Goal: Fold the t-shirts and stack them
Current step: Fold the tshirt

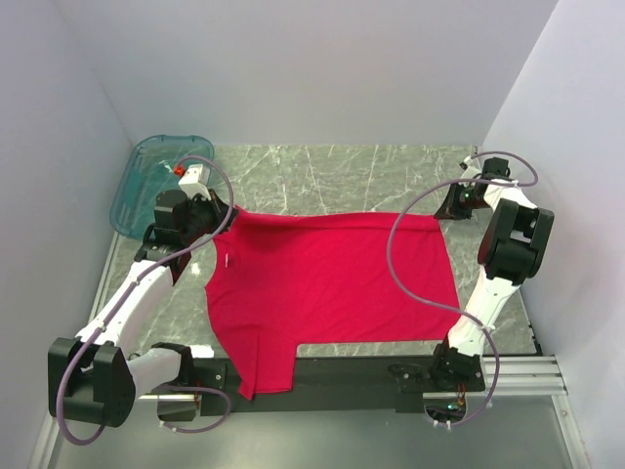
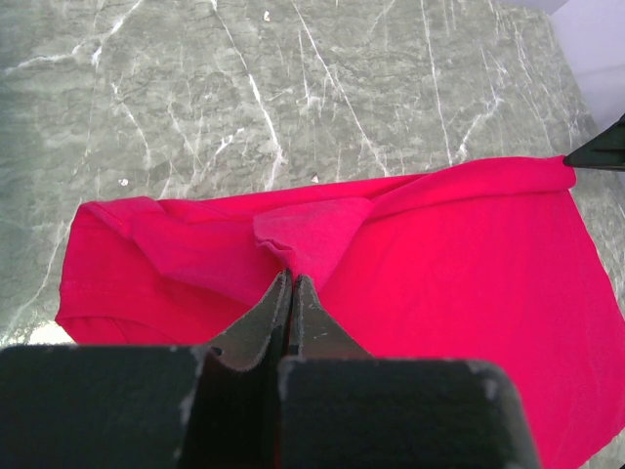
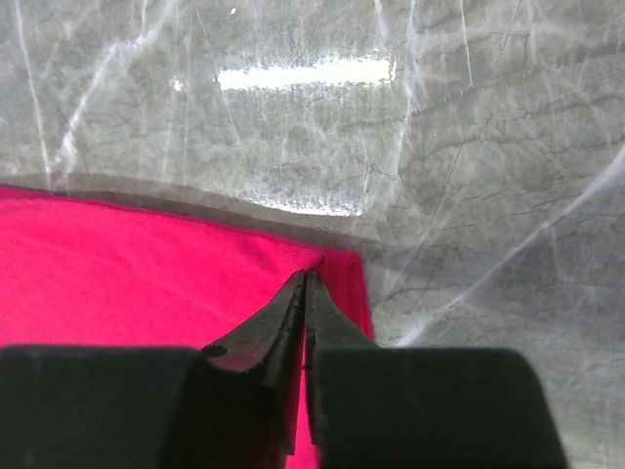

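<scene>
1. Red t-shirt (image 1: 332, 283) lies spread on table (image 1: 391, 166)
2. Jaws clamped on its far edge: left gripper (image 2: 291, 280), right gripper (image 3: 306, 280)
3. Risk: thin corner pinch slips under uneven pull, so the fold skews

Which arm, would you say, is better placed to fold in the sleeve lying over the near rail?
Left, probably: that sleeve lies on its side, far from the right claw at the t-shirt's far corner.
</scene>
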